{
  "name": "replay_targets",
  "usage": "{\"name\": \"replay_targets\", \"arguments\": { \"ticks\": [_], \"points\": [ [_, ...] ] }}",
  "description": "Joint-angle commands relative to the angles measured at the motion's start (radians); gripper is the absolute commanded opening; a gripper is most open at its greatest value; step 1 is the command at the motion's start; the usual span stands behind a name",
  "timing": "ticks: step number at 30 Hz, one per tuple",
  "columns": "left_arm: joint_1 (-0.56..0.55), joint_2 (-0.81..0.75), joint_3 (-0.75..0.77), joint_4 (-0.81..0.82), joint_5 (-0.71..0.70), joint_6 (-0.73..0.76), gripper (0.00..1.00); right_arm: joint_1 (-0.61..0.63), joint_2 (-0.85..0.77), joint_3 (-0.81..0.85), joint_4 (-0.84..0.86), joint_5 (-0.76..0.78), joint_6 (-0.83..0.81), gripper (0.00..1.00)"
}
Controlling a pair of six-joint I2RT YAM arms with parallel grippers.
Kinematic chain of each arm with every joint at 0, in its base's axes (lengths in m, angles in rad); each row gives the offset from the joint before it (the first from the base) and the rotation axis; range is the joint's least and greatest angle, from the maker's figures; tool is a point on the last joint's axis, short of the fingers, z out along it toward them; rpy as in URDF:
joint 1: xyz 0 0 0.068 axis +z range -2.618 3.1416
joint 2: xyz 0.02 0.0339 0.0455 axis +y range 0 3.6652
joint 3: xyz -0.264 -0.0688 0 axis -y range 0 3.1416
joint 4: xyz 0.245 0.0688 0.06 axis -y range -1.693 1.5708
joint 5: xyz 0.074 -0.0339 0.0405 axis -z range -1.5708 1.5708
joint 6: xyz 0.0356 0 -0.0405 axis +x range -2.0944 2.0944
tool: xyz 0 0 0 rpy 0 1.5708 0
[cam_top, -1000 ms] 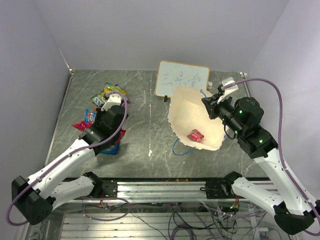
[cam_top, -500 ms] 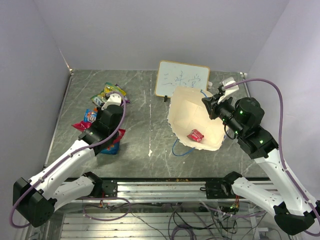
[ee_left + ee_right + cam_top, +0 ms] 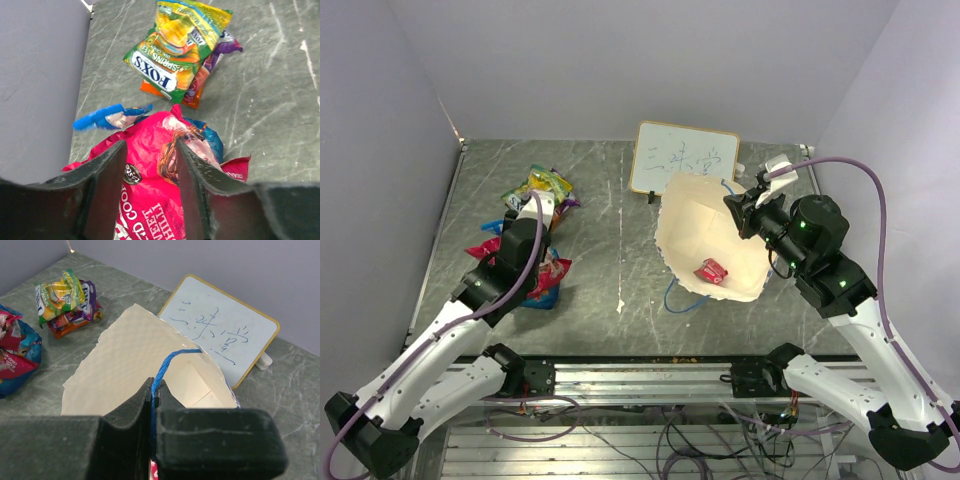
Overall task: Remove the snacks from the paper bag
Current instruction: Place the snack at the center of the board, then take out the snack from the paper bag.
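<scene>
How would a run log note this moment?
left fingers: open over pink-red packet | right fingers: pinching blue cord handle | bag: one red snack inside

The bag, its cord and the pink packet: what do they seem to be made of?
The bag looks like paper: cream, matt, with a fine dimpled grain. Its cord is probably twisted fibre, blue and thin. The pink packet is likely thin plastic film: glossy, crinkled, with glare spots.
</scene>
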Motion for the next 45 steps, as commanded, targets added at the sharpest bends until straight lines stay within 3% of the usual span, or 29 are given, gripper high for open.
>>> {"name": "replay_targets", "arguments": {
  "ticks": [1, 3, 4, 11, 15, 19, 22, 25, 29, 36, 40, 45],
  "points": [
    [0.007, 0.003, 0.086, -0.046, 0.098, 0.0, 0.6, 0.0, 0.0, 0.002, 0.03, -0.011, 0.005, 0.0],
    [0.007, 0.018, 0.127, -0.049, 0.137, -0.002, 0.76, 0.0, 0.002, 0.01, 0.027, -0.011, 0.004, 0.0],
    [0.006, 0.029, 0.151, -0.047, 0.157, -0.004, 0.78, 0.0, 0.003, 0.013, 0.027, -0.012, 0.002, 0.0],
    [0.006, 0.208, 0.375, -0.06, 0.249, -0.076, 0.78, 0.001, 0.01, 0.025, 0.021, -0.016, 0.003, 0.0],
    [0.006, 0.254, 0.421, 0.023, 0.47, -0.174, 0.73, 0.0, 0.019, 0.039, 0.023, -0.028, 0.01, 0.0],
    [0.004, 0.257, 0.347, 0.259, 0.768, -0.323, 0.83, 0.0, 0.019, 0.038, 0.034, -0.058, 0.0, 0.0],
    [-0.036, 0.298, 0.334, 0.365, 0.842, -0.409, 0.84, 0.001, 0.014, 0.024, 0.059, -0.215, -0.028, 0.0],
    [-0.156, 0.338, 0.353, 0.392, 0.813, -0.362, 0.84, 0.0, 0.033, 0.023, 0.063, -0.462, -0.048, 0.0],
    [-0.291, 0.357, 0.337, 0.377, 0.772, -0.326, 0.78, 0.001, 0.098, 0.032, 0.013, -0.644, -0.008, 0.0],
    [-0.394, 0.29, 0.1, 0.544, 0.781, -0.363, 0.69, 0.002, 0.037, -0.078, 0.218, -0.663, 0.18, 0.0],
    [-0.496, 0.343, 0.071, 0.615, 0.713, -0.306, 0.45, 0.002, 0.029, -0.135, 0.313, -0.68, 0.285, 0.0],
    [-0.568, 0.463, 0.064, 0.73, 0.665, -0.235, 0.34, 0.002, 0.025, -0.096, 0.236, -0.567, 0.268, 0.0]
  ]
}}
